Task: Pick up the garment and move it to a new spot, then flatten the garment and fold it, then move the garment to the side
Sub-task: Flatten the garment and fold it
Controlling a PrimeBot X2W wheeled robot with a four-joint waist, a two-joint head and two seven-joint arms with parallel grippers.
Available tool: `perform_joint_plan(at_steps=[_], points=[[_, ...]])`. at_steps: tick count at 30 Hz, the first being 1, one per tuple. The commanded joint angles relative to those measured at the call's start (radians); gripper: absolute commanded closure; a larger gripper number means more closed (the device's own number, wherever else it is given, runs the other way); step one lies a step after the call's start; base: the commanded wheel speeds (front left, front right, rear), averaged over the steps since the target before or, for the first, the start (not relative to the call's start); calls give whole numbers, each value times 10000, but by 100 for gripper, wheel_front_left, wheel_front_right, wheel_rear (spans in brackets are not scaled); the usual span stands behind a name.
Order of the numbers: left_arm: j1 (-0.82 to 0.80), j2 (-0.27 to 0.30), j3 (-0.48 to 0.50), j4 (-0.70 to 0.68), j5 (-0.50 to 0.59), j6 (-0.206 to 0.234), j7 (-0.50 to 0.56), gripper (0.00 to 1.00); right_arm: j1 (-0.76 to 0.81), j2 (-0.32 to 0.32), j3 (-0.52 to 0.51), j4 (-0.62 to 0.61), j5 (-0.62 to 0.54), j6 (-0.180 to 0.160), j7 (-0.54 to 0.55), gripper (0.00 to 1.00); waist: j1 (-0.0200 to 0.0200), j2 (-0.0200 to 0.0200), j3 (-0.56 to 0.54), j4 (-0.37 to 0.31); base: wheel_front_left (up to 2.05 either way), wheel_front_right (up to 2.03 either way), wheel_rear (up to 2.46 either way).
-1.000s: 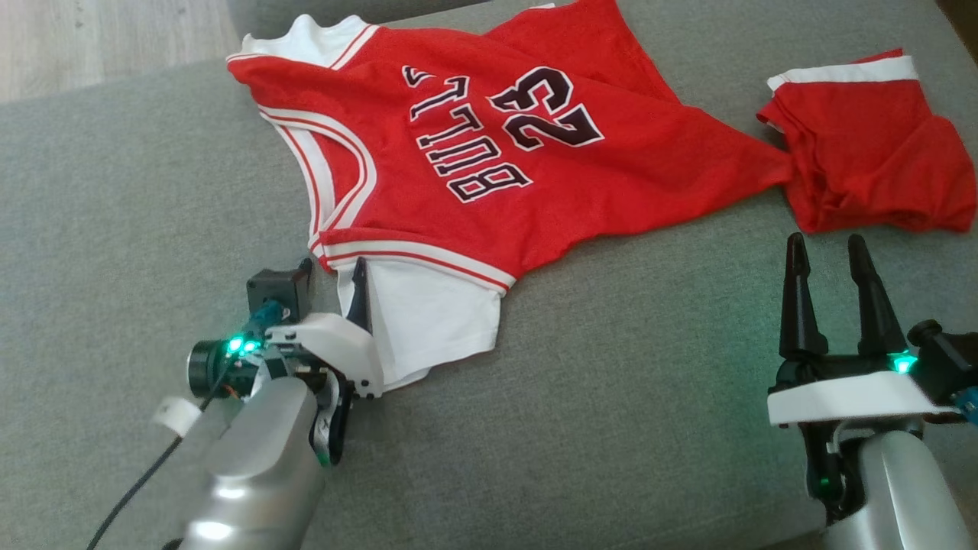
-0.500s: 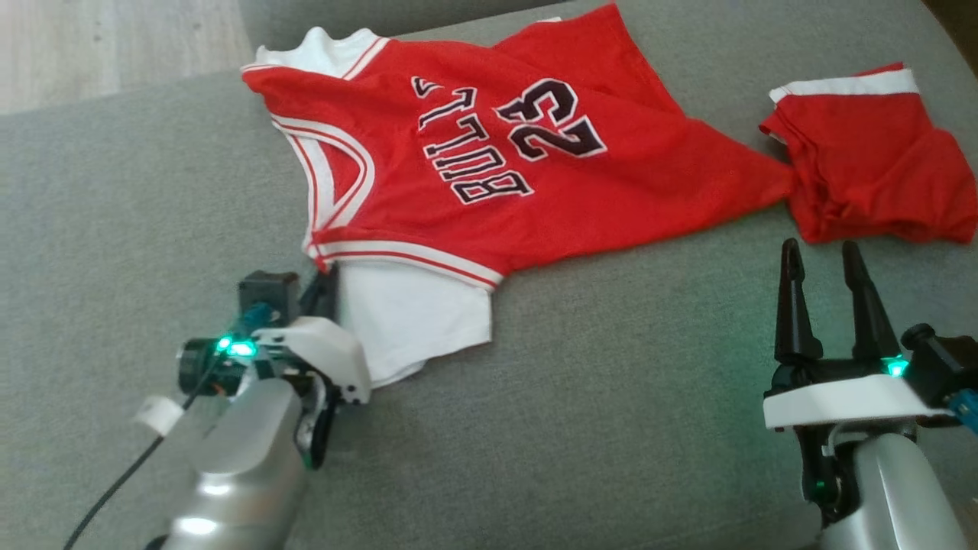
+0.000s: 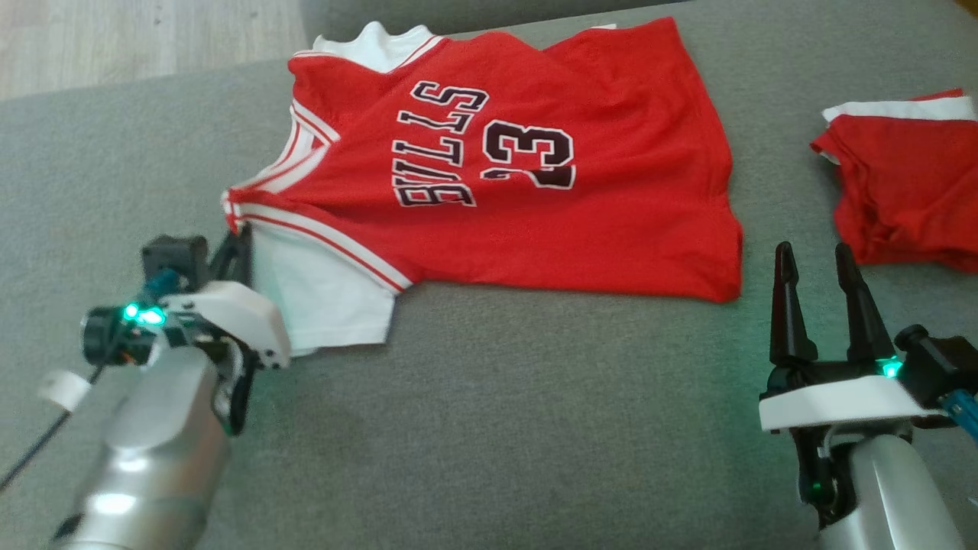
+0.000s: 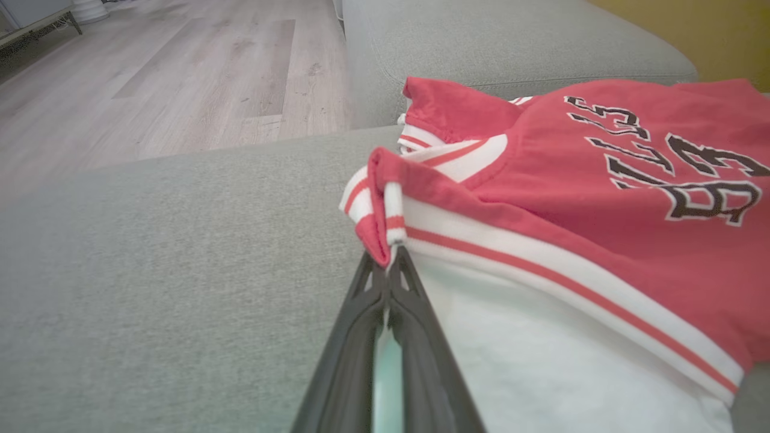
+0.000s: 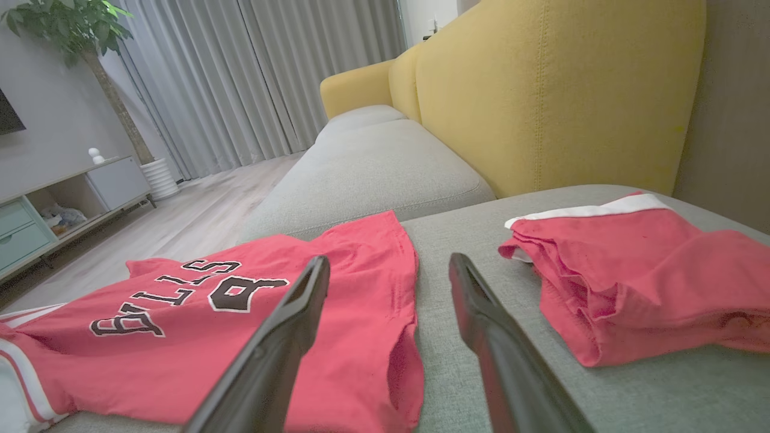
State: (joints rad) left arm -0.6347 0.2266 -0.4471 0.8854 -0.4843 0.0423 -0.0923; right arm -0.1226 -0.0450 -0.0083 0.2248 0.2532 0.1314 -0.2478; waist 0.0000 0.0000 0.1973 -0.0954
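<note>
The garment (image 3: 535, 191) is a red jersey with white sleeves and black lettering, spread on the grey sofa seat (image 3: 535, 428). My left gripper (image 3: 238, 241) is shut on its striped shoulder trim at the left edge. In the left wrist view the gripper (image 4: 390, 255) has its two dark fingers pressed together on the red-and-white trim of the garment (image 4: 601, 198). My right gripper (image 3: 814, 260) stands open off the garment's lower right corner, touching nothing. In the right wrist view this gripper (image 5: 390, 264) points past the hem of the garment (image 5: 271, 337).
A bunched pair of red shorts (image 3: 909, 206) with a white band lies at the right, apart from the jersey; these shorts (image 5: 631, 264) lie right of my right fingers. Wooden floor (image 3: 114, 38) lies beyond the seat's far left edge. A yellow backrest (image 5: 541, 90) rises behind.
My left gripper shut on the shoulder trim and pulled the garment left. Its hem came away from the shorts and it lies flatter. The head camera has shifted too.
</note>
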Motion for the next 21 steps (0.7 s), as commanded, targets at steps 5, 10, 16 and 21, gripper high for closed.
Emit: perform_joint_plan(at_steps=[5, 10, 16, 21], points=[[-720, 783, 230, -102, 45, -334, 503, 100, -380, -53, 320, -214, -134, -7, -38, 0, 0, 0, 86, 187, 0, 0, 0], [-789, 823, 221, -169, 43, -331, 193, 0, -460, -53, 386, -165, -134, -7, -45, 0, 0, 0, 57, 275, 0, 0, 0], [-493, 690, 715, -744, -209, 262, -1041, 0, -434, -53, 355, -291, -69, -7, -87, 0, 0, 0, -208, 464, 0, 0, 0], [-29, 596, 1066, -1683, -335, 564, -1525, 0, -307, -53, 298, -472, -62, -7, -112, 0, 0, 0, -470, 682, 0, 0, 0]])
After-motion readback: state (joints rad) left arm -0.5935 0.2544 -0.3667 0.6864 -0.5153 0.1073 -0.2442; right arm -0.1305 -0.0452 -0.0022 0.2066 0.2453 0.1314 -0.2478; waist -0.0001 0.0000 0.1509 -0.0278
